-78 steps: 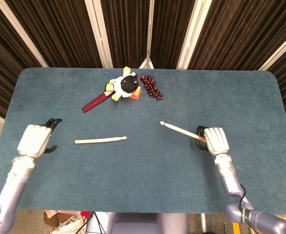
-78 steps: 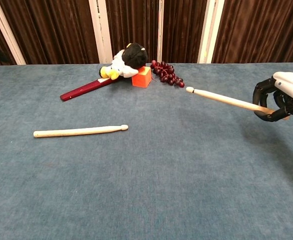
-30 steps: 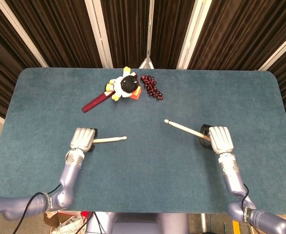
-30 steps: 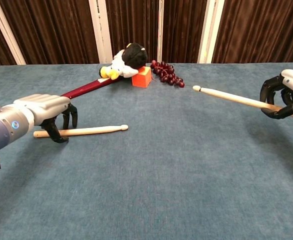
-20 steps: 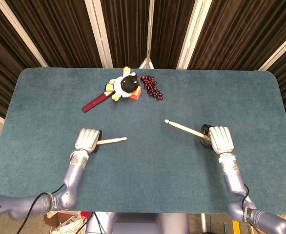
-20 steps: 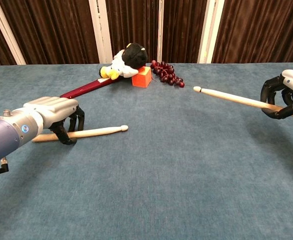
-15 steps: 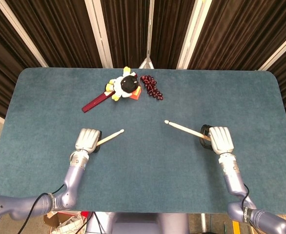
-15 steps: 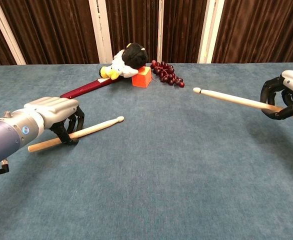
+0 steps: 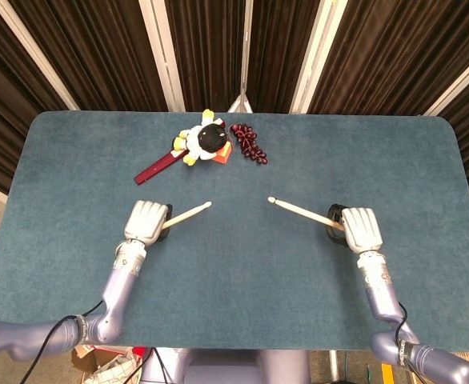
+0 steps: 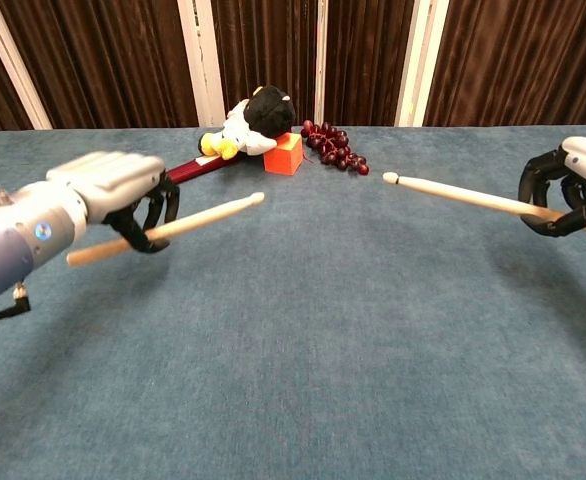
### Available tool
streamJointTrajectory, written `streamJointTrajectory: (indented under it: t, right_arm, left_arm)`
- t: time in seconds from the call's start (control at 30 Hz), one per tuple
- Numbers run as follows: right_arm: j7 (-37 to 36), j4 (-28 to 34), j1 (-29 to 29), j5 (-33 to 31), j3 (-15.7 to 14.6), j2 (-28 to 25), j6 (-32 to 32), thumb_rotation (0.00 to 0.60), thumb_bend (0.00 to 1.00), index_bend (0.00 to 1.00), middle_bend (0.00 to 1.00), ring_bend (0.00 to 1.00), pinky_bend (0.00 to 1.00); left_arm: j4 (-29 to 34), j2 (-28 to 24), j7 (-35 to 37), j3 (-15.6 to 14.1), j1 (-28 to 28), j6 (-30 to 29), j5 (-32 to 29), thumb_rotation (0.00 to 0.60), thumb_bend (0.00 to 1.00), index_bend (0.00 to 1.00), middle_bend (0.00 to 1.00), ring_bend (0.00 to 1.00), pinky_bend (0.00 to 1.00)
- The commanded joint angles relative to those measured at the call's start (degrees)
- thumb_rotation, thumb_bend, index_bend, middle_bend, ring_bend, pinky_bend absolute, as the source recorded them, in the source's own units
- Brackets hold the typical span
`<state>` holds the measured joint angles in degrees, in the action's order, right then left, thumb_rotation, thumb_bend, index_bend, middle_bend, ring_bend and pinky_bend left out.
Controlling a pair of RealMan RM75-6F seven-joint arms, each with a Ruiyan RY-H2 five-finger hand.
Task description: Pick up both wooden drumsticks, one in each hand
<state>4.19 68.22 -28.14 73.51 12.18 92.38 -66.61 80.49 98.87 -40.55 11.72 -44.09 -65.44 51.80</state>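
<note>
Both sticks are off the worktop [image 9: 74,160] now: the left hand [image 10: 113,190] is clamping one drumstick [image 10: 173,228], the right hand [image 10: 571,195] the other drumstick [image 10: 463,200], tips angling toward the plush toy [image 10: 253,120]. Next, I'd guess, raising both sticks higher.

A bench [image 9: 82,152] covered in teal carpet-like fabric fills the scene. Behind it, at 12 o'clock, hang dark brown curtains [image 10: 103,60] between pale upright posts [image 10: 201,60]. Lighting is even.
</note>
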Motion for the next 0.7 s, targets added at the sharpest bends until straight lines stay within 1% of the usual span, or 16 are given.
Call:
streamJointTrajectory:
  t: [0.03,0.17,0.37,0.5,0.7]
  right_arm:
    - [1.10,1.45,-0.69,-0.01,0.93,-0.44,-0.41,0.600,0.56,0.80,0.68,0.77,0.78]
    - [3.04,4.89,-2.17,-1.02,3.30,-0.87,-0.63,0.600,0.56,0.81,0.68,0.77,0.78]
    - [7.15,11.16,-4.78,-4.33,7.21,-1.52,0.09,0.600,0.56,0.81,0.68,0.77,0.78]
    - [10.12,14.15,-6.25,-5.96,8.74,-1.81,0.23,0.600,0.56,0.81,0.68,0.77,0.78]
    - [12.38,17.57,-7.50,-8.20,10.56,-1.66,-0.59,0.600,0.56,0.81,0.68,0.77,0.78]
  left_arm:
    - [3.29,-2.05,1.17,1.75,-0.93,-0.98,2.44,0.600,0.59,0.60,0.68,0.81,0.94]
    - [6.89,-3.51,1.36,3.98,-2.41,-1.42,4.26,0.600,0.59,0.60,0.68,0.81,0.94]
    - [11.25,-3.90,-0.39,7.47,-5.13,-1.63,3.58,0.600,0.59,0.60,0.68,0.81,0.94]
    - [12.56,-3.01,-1.71,9.16,-7.14,-1.80,2.84,0.600,0.59,0.60,0.68,0.81,0.94]
    - [13.26,-1.53,-3.81,10.51,-9.52,-2.21,1.26,0.600,0.59,0.60,0.68,0.81,0.94]
